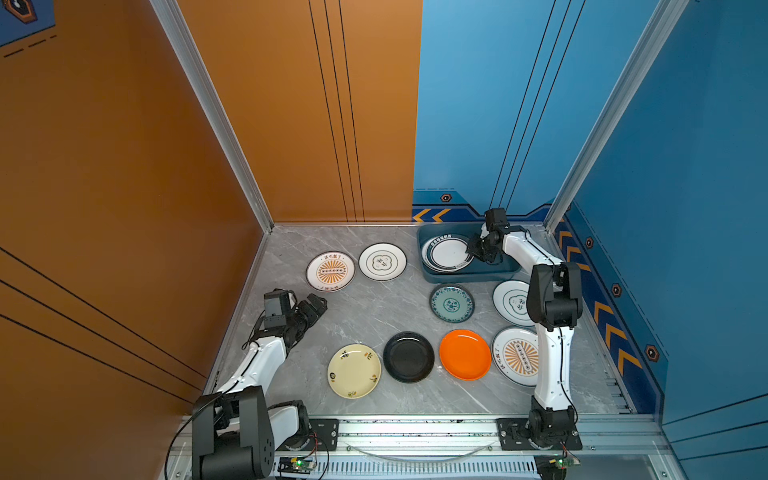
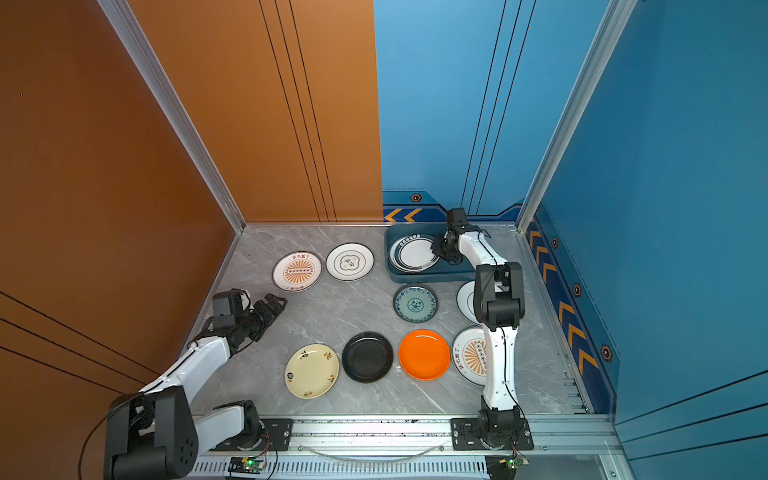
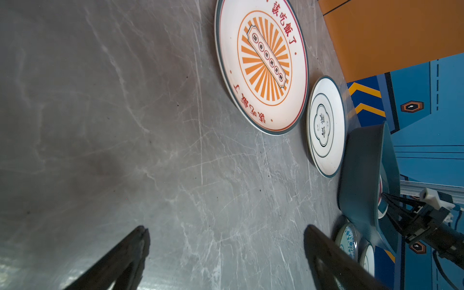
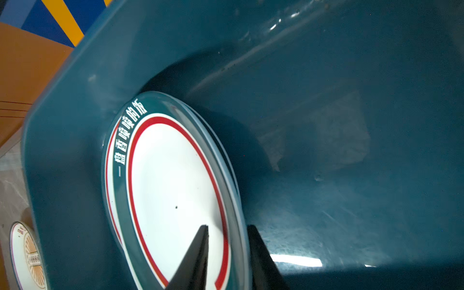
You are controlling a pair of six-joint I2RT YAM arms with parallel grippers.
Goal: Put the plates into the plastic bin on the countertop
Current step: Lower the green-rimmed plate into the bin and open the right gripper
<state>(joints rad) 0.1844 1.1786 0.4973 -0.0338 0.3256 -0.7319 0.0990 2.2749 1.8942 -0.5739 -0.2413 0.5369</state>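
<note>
The dark teal plastic bin (image 1: 469, 274) (image 4: 351, 125) stands at the back right of the countertop (image 1: 374, 316). In it lies a white plate with teal and red rings (image 1: 446, 253) (image 4: 173, 175). My right gripper (image 1: 473, 249) (image 4: 228, 227) is inside the bin, its jaws slightly parted astride that plate's rim, one finger over its face and one outside. My left gripper (image 1: 318, 303) (image 3: 227, 228) hovers wide open and empty over bare countertop at the left, near a sunburst plate (image 1: 330, 271) (image 3: 261, 65). Several more plates lie on the countertop.
A white ringed plate (image 1: 382, 262) lies beside the sunburst one. The teal patterned (image 1: 451, 303), another ringed (image 1: 513, 302) and a second sunburst plate (image 1: 515, 355) sit near the right arm. Orange (image 1: 465, 354), black (image 1: 408, 356) and cream (image 1: 353, 370) plates line the front. Walls close three sides.
</note>
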